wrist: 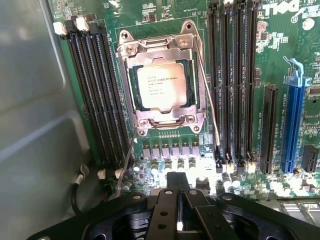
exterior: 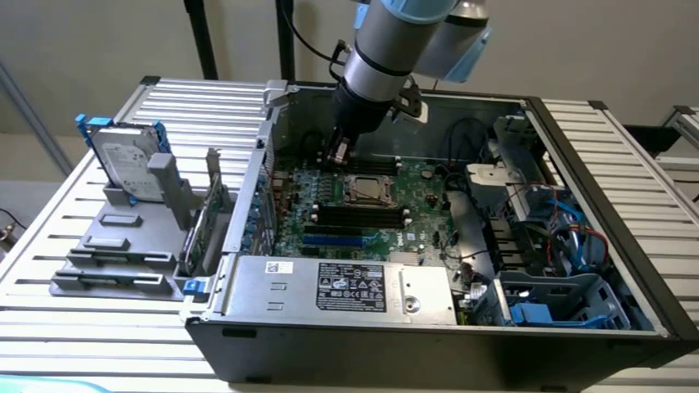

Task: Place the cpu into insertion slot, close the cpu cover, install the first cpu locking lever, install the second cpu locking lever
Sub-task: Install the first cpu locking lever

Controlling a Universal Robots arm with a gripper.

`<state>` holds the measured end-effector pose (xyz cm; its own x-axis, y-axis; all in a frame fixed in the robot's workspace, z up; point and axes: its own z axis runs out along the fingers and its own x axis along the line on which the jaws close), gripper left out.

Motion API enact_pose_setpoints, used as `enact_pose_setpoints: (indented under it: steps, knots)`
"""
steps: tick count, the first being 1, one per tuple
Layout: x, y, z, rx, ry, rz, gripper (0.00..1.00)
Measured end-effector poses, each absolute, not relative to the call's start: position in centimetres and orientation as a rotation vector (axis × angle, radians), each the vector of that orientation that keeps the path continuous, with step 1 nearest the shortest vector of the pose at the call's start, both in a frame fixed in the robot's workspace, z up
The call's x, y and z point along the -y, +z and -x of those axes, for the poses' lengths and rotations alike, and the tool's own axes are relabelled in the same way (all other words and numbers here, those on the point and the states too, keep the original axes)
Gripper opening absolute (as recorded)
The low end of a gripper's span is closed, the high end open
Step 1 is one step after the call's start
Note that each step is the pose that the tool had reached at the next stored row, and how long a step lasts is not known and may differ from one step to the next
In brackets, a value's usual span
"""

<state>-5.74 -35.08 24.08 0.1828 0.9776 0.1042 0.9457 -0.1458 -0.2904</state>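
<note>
The claw (exterior: 339, 155) hangs just beyond the socket, on its far side toward the exterior view's left. Its fingers are pinched together, gripping nothing. The cpu (wrist: 162, 86) lies in the insertion slot (wrist: 131, 87), with the cpu cover (wrist: 160, 56) down over it. One locking lever (wrist: 209, 100) and a second locking lever (wrist: 127, 160) look splayed out and unhooked, I reckon. Those wires are thin — a push could slip off onto the capacitors (wrist: 165, 152) or the memory slots (wrist: 97, 100) — or let the cover spring up.
</note>
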Motion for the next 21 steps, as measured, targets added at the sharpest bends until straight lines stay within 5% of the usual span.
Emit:
enact_pose_setpoints:
  steps: [21]
  knots:
    - [36.4,25.9,6.2,1.630,0.123,2.307,0.11]
